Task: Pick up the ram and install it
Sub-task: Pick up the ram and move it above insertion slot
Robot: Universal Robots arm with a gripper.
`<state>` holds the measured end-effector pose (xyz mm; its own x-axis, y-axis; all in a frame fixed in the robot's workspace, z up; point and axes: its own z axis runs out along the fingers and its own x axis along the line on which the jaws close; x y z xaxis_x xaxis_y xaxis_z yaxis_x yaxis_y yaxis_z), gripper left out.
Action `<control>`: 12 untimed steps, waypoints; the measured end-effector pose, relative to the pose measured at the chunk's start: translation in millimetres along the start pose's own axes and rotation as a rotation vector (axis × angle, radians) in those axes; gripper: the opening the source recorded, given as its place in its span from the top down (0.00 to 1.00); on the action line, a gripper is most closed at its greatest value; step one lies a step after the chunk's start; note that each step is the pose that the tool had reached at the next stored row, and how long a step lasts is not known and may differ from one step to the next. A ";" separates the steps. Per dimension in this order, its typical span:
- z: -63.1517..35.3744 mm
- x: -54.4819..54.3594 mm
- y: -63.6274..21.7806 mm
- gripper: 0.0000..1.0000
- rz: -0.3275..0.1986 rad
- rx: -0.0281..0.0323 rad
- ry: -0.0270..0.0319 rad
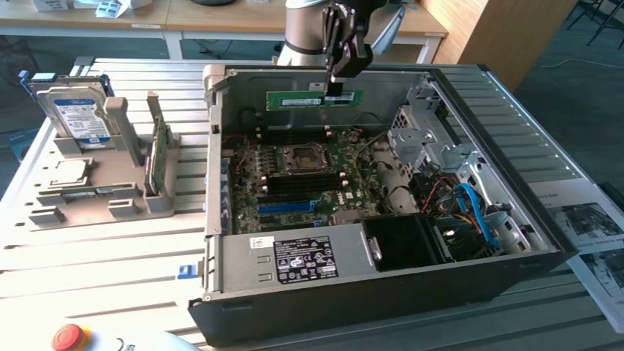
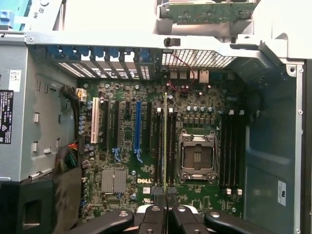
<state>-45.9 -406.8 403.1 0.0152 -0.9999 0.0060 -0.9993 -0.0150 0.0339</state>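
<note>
I have the ram (image 1: 302, 99) in the fingers (image 1: 335, 93), which are clamped on its top edge toward the exterior view's right end of the stick. It hangs upright on its long edge, in the air above the open case (image 1: 292, 292) and well clear of the motherboard (image 1: 322, 191), near the case's middle.

From the wrist view I see the ram (image 2: 165, 146) edge-on, as a thin line running straight out from between the fingers (image 2: 165, 207). Its long axis lies parallel to the dark memory slots (image 2: 171, 146) beside the socket (image 2: 197, 156). It appears to sit right over that bank of slots, though I cannot tell which slot it is over. A second bank lies on the socket's other side.

The ram is not seated. As I judge it, the slots lie directly below the stick, aligned with it.
</note>
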 end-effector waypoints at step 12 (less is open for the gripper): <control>16.0 -0.2 -0.5 0.88 0.000 0.0000 0.0000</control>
<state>-45.9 -406.7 387.2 0.0152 -0.9999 0.0060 -0.9993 -0.0150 0.0339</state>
